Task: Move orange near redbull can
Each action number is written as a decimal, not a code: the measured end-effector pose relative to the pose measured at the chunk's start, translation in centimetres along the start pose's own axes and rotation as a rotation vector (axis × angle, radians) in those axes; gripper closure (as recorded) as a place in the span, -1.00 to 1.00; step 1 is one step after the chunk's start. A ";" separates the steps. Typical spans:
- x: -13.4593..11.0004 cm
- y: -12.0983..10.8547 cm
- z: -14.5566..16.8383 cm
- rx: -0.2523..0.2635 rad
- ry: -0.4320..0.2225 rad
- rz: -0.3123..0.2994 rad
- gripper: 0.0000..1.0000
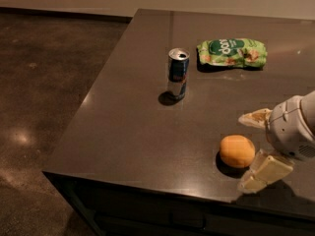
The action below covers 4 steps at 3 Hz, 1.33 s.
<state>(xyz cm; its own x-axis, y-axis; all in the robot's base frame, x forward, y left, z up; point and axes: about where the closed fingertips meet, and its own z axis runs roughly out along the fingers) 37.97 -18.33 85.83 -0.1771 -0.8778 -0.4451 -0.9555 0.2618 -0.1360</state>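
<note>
one small, round, matte-skinned orange (237, 151) rests on the dark, glossy stone-like tabletop (128, 132), close to the front edge and toward the right side. it casts a dark shadow at its base. at 3 o'clock from it is the robot's pale cream two-finger gripper (257, 146), reaching in from the right edge of the view, with a rounded white wrist housing (293, 132) behind it. the jaws are spread wide: one cream finger lies at about 1 o'clock from the orange and the other at about 4 o'clock, low to the tabletop. the right side of the orange falls at the mouth of the gap between them. whether either finger touches the fruit cannot be told, though the lower one is just beside it.

well apart from the orange, at about 11 o'clock, stands the slim, tall blue-and-silver redbull can (177, 74), upright, its silver top showing and a short shadow at its foot. at about 2 o'clock from the can, and roughly 12 o'clock from the orange, lies a crumpled green snack bag (232, 53) with white lettering, flat on the tabletop and near the can but not touching it.

beyond the tabletop's left edge, at 9 o'clock, spreads a dark, mottled polished floor (44, 82) with a few pale glints of reflected light.
</note>
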 end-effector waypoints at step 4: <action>-3.8 -4.8 0.1 0.084 -0.033 0.085 1.00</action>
<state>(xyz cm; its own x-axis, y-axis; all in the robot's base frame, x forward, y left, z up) 43.20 -16.23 88.08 -0.2479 -0.8375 -0.4870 -0.9138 0.3690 -0.1695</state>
